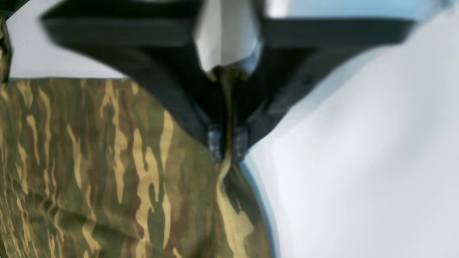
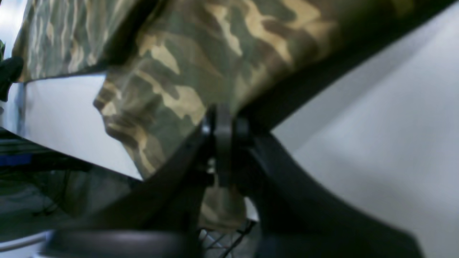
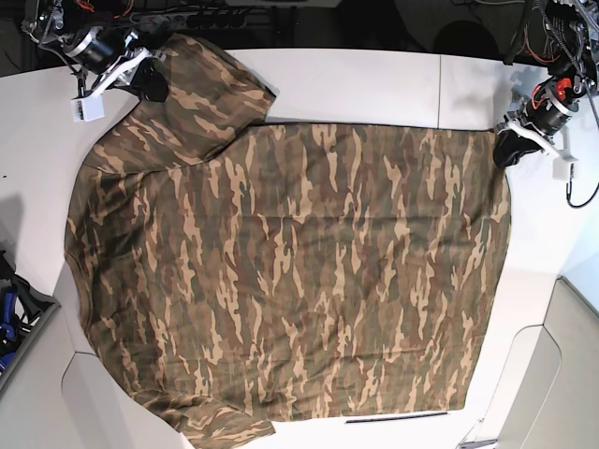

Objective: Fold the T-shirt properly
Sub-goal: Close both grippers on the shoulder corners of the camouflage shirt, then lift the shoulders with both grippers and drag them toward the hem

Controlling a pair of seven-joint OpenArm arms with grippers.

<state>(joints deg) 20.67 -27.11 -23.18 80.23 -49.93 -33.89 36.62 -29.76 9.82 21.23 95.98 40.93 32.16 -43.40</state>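
The camouflage T-shirt [image 3: 281, 271] lies over most of the white table [image 3: 374, 84], its far edge held up by both grippers, sleeves at the left, hem at the right. My left gripper [image 3: 501, 150] is at the shirt's far right corner, shut on a pinch of the cloth; the left wrist view shows the fabric [image 1: 107, 172] squeezed between the fingertips [image 1: 215, 143]. My right gripper [image 3: 150, 79] is at the far left sleeve, shut on its cloth; the right wrist view shows the sleeve fabric [image 2: 215, 53] clamped between the jaws. No neck label shows.
The table's rounded edges run along the left and right. A dark bin with blue items [image 3: 14, 318] stands off the left edge. Cables and dark equipment [image 3: 234, 14] lie behind the table. A thin dark strip [image 3: 393, 418] lies near the front hem.
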